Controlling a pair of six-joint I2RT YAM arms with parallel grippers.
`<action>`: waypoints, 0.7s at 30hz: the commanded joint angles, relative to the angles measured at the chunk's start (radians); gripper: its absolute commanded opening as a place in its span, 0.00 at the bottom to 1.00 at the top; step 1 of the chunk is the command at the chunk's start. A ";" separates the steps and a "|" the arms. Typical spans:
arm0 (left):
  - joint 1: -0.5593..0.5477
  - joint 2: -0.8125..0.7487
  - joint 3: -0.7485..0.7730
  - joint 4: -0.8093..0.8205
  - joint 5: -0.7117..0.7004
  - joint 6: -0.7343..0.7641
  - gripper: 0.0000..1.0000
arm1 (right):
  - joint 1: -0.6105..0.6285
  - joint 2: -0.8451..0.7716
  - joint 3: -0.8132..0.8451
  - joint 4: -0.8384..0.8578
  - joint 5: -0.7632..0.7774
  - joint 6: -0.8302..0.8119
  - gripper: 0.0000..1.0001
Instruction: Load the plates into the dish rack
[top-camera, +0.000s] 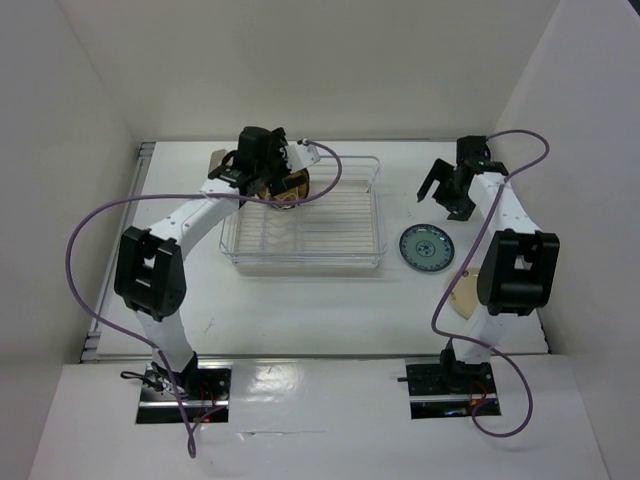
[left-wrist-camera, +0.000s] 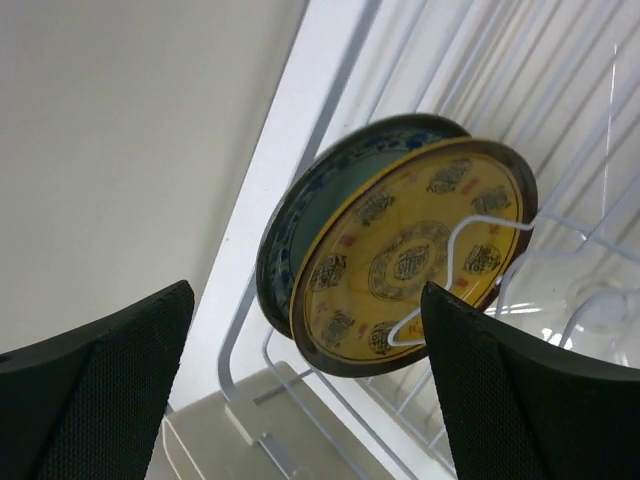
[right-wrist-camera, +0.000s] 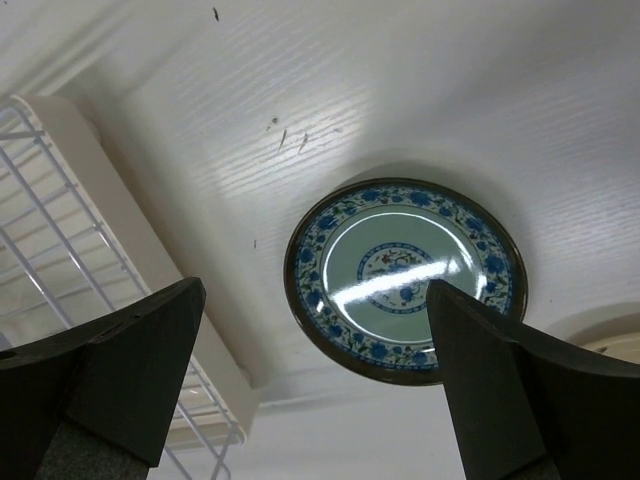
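**A:** What is the left gripper (top-camera: 270, 180) doing?

**B:** It is hovering over the far left corner of the dish rack (top-camera: 303, 262), its claw standing spread wide and pinching nothing. A yellow plate (left-wrist-camera: 415, 255) is standing on edge in the white wires, and a blue-rimmed plate (left-wrist-camera: 290, 225) is sitting just behind it.

**A:** And further right?

**B:** A teal plate (top-camera: 427, 247) is lying flat on the table (top-camera: 330, 310) beside the rack. The right gripper (top-camera: 445, 195) is hanging close above it, claw spread and gripping nothing. A cream plate (top-camera: 462, 300) is peeking out from under the right arm.

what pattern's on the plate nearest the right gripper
Plate: pale teal centre, blue floral rim band, dark edge. Clearest in the right wrist view.
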 joint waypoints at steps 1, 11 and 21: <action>-0.034 -0.073 0.039 0.064 -0.115 -0.226 1.00 | -0.006 0.040 0.077 -0.089 -0.054 0.021 1.00; 0.021 -0.204 0.119 -0.072 -0.093 -0.841 1.00 | -0.006 0.208 0.210 -0.149 -0.123 0.051 0.83; 0.099 -0.323 -0.102 0.023 0.241 -1.009 1.00 | 0.041 0.315 0.266 -0.234 -0.013 0.065 0.60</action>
